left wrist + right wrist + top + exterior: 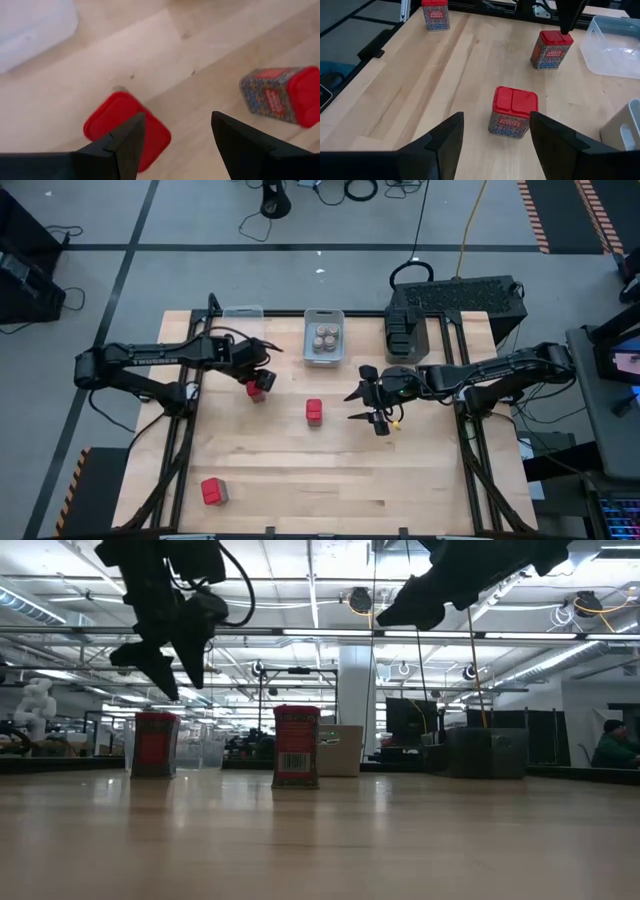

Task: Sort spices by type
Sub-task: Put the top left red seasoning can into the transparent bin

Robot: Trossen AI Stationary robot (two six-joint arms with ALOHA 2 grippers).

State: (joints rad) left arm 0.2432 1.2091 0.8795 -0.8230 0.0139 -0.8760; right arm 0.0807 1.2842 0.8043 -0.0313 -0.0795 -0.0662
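While the left gripper hovers parted over a red spice tin, right gripper open, empty, near the middle red tin.

My table is pale wood in glued strips, smooth with a soft sheen, the grain showing faint lines. The spice tins near me carry glossy red plastic lids, and their sides are printed with a busy pattern that looks like smooth metal or plastic; I cannot tell which. The bin off to one side is clear, shiny plastic. My own fingers are dark, matt plastic. The frame around my table looks like black matt metal.
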